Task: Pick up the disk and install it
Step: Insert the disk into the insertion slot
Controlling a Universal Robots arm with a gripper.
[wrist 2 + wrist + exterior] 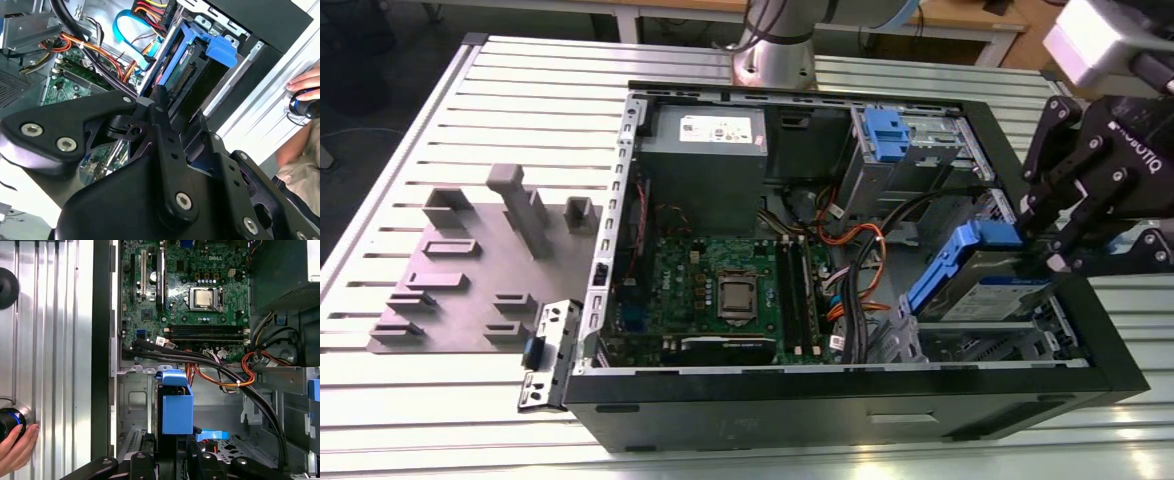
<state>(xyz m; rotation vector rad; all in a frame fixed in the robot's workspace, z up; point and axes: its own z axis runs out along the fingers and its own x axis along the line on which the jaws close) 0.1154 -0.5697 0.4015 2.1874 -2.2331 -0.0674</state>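
The gripper [1051,252] is clenched on the disk [994,295], its black fingers [1067,215] closed over the raised end of the drive, at the exterior view's right. The disk hangs tilted, not flat: its blue carrier slopes down into the metal drive bay [987,345] in the corner of the open computer case [854,410], and its white-and-blue label faces up and outward. In the first wrist view the blue carrier of the disk [177,410] runs straight out from between the fingers [142,460] toward the bay's grey sheet-metal frame. In the second wrist view the disk [192,70] is seen edge-on with its connector row showing. Just beside the bay, orange and black cables [854,245] loop across to the green motherboard [720,280], whose socket [203,298] holds a silver processor. Farther back in the case are a grey power supply [700,150] and a second blue bracket [887,135] in an upper bay. The case rests on a slatted metal desk [400,130], where a grey fixture with upright blocks [467,270] lies well apart, at the exterior view's left. A small metal bracket [547,350] sits against the case wall. A person's hand [15,452] rests on a black knob with a blue ring [7,422] on the desk outside the case.
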